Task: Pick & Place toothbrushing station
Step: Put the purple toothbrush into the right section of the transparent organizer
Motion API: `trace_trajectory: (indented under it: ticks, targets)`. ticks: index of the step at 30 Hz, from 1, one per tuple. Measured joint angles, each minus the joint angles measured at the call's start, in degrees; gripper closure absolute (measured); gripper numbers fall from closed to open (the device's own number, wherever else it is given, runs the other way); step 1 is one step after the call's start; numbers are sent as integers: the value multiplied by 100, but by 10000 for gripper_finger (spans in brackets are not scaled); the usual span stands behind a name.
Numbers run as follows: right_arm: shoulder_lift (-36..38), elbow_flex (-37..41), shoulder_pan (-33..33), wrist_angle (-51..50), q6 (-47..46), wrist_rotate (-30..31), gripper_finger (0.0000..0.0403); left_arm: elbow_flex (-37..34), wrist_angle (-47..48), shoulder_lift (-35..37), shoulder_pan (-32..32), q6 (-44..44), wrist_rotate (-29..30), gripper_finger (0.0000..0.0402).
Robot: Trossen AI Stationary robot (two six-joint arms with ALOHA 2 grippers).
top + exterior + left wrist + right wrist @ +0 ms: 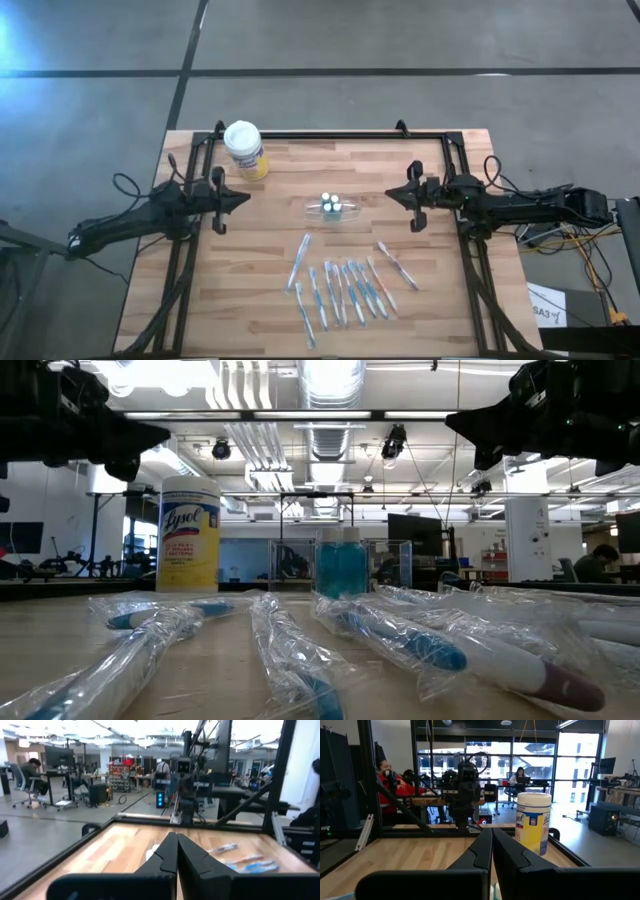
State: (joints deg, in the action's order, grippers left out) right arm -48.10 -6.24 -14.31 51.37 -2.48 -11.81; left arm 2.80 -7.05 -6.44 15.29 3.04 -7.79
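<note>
The small clear holder of the toothbrushing station stands at the table's middle with white-capped pieces in it; in the low view the holder shows blue inside. Several wrapped blue, white and pink toothbrushes lie flat near the front edge. My left gripper is shut, at the table's left side, pointing level toward the holder. My right gripper is shut, at the right side, facing it. Neither touches anything.
A yellow wipes canister with a white lid stands at the far left of the table. A black frame runs along the far and side edges. One toothbrush lies apart at the right. People sit at desks beyond the table.
</note>
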Motion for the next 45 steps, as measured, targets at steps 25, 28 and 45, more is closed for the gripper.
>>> trace_trajectory:
  ticks: [25,28,45]
  targets:
    - [-205,-2419,432,-5552,-981,1653,394,-236,475,-9,0,14,-7,396]
    - [-512,-3453,748,-7771,-1636,2412,394,-236,502,-9,0,18,0,390]
    - [-2222,-5770,2265,-11673,-4856,2311,361,-242,491,-9,0,71,-149,393]
